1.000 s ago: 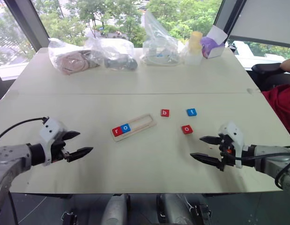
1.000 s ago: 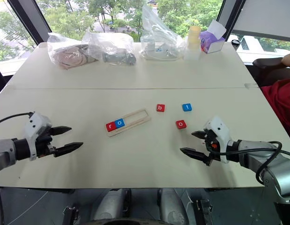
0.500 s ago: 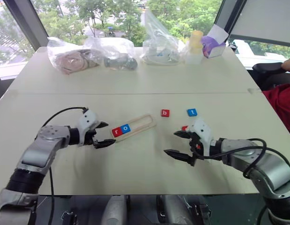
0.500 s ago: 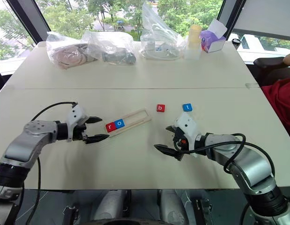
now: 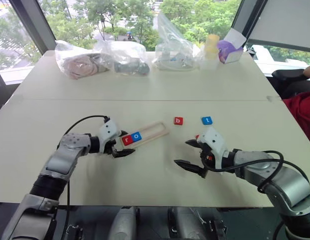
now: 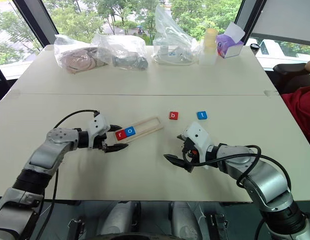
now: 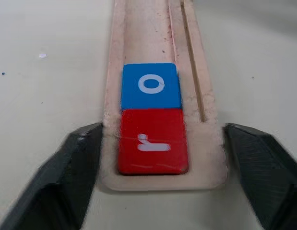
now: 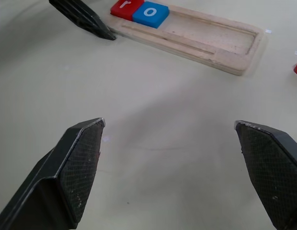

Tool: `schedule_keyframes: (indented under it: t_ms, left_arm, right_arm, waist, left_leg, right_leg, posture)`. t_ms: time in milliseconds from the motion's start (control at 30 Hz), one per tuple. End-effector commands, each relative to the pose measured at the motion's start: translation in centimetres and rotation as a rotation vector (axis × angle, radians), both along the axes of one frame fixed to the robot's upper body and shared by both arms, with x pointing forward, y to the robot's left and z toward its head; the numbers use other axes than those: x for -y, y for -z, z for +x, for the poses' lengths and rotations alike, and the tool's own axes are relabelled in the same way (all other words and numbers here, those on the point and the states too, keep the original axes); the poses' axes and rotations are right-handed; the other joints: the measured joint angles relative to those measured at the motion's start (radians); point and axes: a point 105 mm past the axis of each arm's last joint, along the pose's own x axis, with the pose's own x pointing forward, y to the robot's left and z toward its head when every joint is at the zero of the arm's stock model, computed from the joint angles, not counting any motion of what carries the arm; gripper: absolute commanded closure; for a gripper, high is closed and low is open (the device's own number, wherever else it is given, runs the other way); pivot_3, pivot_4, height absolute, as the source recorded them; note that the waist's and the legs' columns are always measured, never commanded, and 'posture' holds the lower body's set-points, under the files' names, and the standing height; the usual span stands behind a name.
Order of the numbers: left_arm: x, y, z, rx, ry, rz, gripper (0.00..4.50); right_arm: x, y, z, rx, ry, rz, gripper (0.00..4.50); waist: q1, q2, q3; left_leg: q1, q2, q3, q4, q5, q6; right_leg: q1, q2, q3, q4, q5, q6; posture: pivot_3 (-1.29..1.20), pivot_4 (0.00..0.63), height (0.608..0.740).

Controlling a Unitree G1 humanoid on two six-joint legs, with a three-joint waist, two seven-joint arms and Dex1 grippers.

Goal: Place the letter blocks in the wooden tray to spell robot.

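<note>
Left eye view: the wooden tray [image 5: 144,135] is seen lying at mid-table, its long axis running diagonally, the far end angled rightward.
Its near end lies between the open fingers of the left gripper [image 5: 123,145], beside the red r block [image 7: 152,146] and blue o block [image 7: 150,86]. The right gripper [image 5: 191,154] is held spread wide over bare tabletop. The b block [image 5: 178,121] and t block [image 5: 207,120] lie well apart from the tray; bags [image 5: 114,57] are ranged along the far edge.

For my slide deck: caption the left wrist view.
Left gripper closing on the wooden tray's end, red r and blue o seated.
</note>
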Motion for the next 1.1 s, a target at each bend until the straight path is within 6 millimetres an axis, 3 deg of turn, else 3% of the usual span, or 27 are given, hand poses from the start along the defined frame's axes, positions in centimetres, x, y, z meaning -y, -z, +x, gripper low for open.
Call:
schedule_keyframes:
  t_ms: [33,200,400,567,867,933,967,1100]
  left_arm:
    - [0.1,1.6,-0.7,-0.066,0.015,0.015,1.38]
    - [-0.1,0.2,-0.6,-0.012,0.057,0.027,1.38]
    - [-0.2,-1.9,-0.4,0.045,0.245,0.124,1.38]
    - [0.3,-1.4,-0.2,0.054,0.374,0.199,1.38]
    - [1.6,-1.0,0.9,0.045,0.448,0.182,1.38]
    - [1.6,-0.9,0.7,0.024,0.448,0.172,0.36]
    - [1.7,-0.8,0.6,0.017,0.446,0.165,0.09]
    - [1.2,-0.9,0.9,0.036,0.391,0.168,0.03]
  right_arm:
    - [-0.1,-0.8,-0.2,0.047,-0.009,-0.007,0.00]
    - [0.9,-0.9,0.5,0.046,0.064,0.024,0.00]
    - [3.0,-1.6,1.9,0.053,0.206,0.096,0.00]
    - [4.1,-1.5,2.9,0.087,0.291,0.084,0.00]
    - [3.2,-0.9,2.8,0.077,0.327,0.110,0.00]
    - [3.4,-0.5,3.3,0.086,0.363,0.077,0.00]
    - [3.2,-0.5,3.4,0.084,0.367,0.083,0.00]
    - [2.3,-1.0,4.1,0.093,0.378,0.108,0.00]
  waist:
    - [0.000,0.000,0.000]
    - [-0.003,0.000,0.000]
    - [-0.003,0.000,0.000]
    - [-0.004,0.000,0.000]
    - [-0.004,0.000,0.000]
    - [-0.005,0.000,0.000]
    - [-0.006,0.000,0.000]
    - [-0.009,0.000,0.000]
  left_leg:
    - [0.000,0.000,0.000,0.000,0.000,0.000]
    - [0.000,0.000,0.000,0.000,0.000,0.000]
    - [-0.001,0.000,0.000,0.000,0.000,0.000]
    - [-0.001,0.000,0.001,-0.001,0.000,0.000]
    - [-0.001,-0.001,0.001,0.000,0.000,0.000]
    - [-0.001,-0.001,0.001,0.000,0.000,0.000]
    - [-0.001,-0.001,0.001,0.000,0.000,0.000]
    - [-0.001,-0.001,0.001,-0.001,0.000,0.000]
  right_leg:
    - [0.000,0.000,0.000,0.000,0.000,0.000]
    - [0.000,0.000,0.000,0.000,0.000,0.001]
    - [-0.001,0.001,0.000,0.000,0.000,0.000]
    - [-0.001,0.001,0.000,0.000,0.000,0.000]
    - [-0.001,0.002,0.000,0.000,0.001,0.001]
    - [-0.001,0.002,0.000,0.000,0.001,0.002]
    - [-0.001,0.002,0.000,0.000,0.001,0.002]
    - [-0.002,0.003,0.000,0.002,0.001,0.002]
  posture:
    - [0.00,0.150,0.740]
    - [0.00,0.150,0.740]
    - [0.00,0.150,0.740]
    - [0.00,0.150,0.740]
    - [0.00,0.150,0.740]
    - [0.00,0.150,0.740]
    - [0.00,0.150,0.740]
    - [0.00,0.150,0.740]
